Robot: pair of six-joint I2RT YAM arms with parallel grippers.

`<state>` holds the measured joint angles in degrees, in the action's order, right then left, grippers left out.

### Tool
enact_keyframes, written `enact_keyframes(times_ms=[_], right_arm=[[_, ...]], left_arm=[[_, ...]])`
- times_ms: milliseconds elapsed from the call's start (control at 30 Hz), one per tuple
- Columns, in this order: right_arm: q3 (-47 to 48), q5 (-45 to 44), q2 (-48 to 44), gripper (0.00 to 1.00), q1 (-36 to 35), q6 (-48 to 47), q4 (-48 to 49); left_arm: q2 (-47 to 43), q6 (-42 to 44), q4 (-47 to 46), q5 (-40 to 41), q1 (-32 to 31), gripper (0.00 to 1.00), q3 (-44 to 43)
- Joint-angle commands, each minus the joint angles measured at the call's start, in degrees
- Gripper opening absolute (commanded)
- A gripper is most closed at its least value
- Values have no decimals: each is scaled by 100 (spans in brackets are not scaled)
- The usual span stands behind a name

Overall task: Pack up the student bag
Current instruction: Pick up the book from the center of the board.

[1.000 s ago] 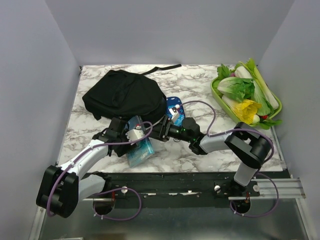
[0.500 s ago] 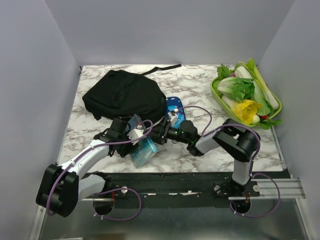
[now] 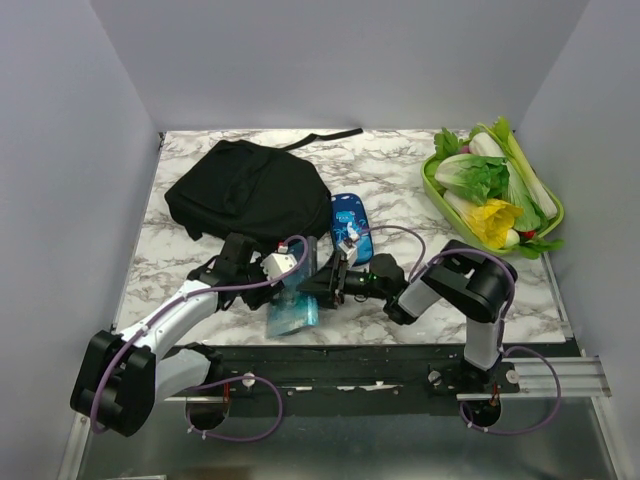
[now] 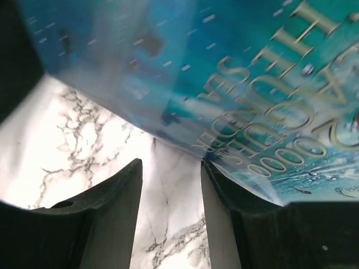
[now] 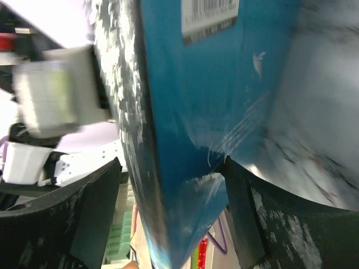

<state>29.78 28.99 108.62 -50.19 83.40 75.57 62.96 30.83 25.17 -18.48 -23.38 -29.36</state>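
Observation:
The student bag (image 3: 245, 195), a soft black backpack, lies closed at the back left of the table. A teal book (image 3: 293, 308) sits tilted near the front edge, just in front of the bag. My right gripper (image 3: 318, 283) is open around the book's edge; in the right wrist view the book (image 5: 196, 84) fills the gap between the fingers (image 5: 252, 224). My left gripper (image 3: 300, 268) is open beside it. In the left wrist view the book's cover (image 4: 252, 84) rests over one finger (image 4: 224, 218), with bare marble between the jaws.
A small blue patterned pencil case (image 3: 350, 222) lies just right of the bag. A green tray (image 3: 432, 182) full of vegetables stands at the back right. A bag strap (image 3: 330, 136) trails along the back edge. Grey walls enclose the table.
The right gripper has moved toward the front edge, onto the book. The book has shifted a little nearer and tilted. The left gripper has edged right.

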Motion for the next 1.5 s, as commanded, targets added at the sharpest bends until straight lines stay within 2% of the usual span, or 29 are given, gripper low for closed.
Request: enact_keyframes(times_ms=[0,133,267,367,467,500,567,600,700,833,867,967,1200,1300,1467], right_arm=[[-236,379,344,82,-8,247,397],[-288,309,152,82,62,46,-94],[-184,72,-297,81,80,-472,-1488],[36,-183,-499,75,71,-763,-2228],[300,-508,-666,61,62,-939,-2860],[361,-631,-701,49,62,-1000,-3046],[406,-719,-798,35,45,-1132,-3293],[380,-763,-868,20,36,-1141,-3312],[309,-764,-1000,8,36,-1220,-3488],[344,-702,-1219,7,27,-1544,-3864],[353,-702,-1281,6,19,-1633,-4066],[432,-676,-1544,5,-34,-2063,-4592],[283,-1097,-2668,1,-210,-3092,-5517],[195,-1316,-3056,1,-201,-3066,-5703],[37,-1650,-3504,1,-184,-2961,-6203]], left_arm=[[-152,-77,-592,-516,-53,54,-148],[-144,-42,-531,-534,-62,53,-184],[-126,-68,-566,-569,-62,53,-192],[-117,-121,-592,-630,-62,53,-192],[-100,-182,-513,-718,-71,53,-323],[-91,-252,-487,-736,-62,54,-403],[-64,-384,-163,-850,-71,57,-744],[-56,-419,-40,-850,-71,58,-877],[6,-446,365,-526,-62,63,-1518],[67,-315,209,11,-53,78,-2230],[111,-227,147,11,-62,89,-2432],[655,204,68,-200,-202,98,-2801],[1675,687,-697,11,-334,98,-2934],[2026,933,-680,11,-343,98,-3119],[2589,820,-987,493,-343,98,-3576]])
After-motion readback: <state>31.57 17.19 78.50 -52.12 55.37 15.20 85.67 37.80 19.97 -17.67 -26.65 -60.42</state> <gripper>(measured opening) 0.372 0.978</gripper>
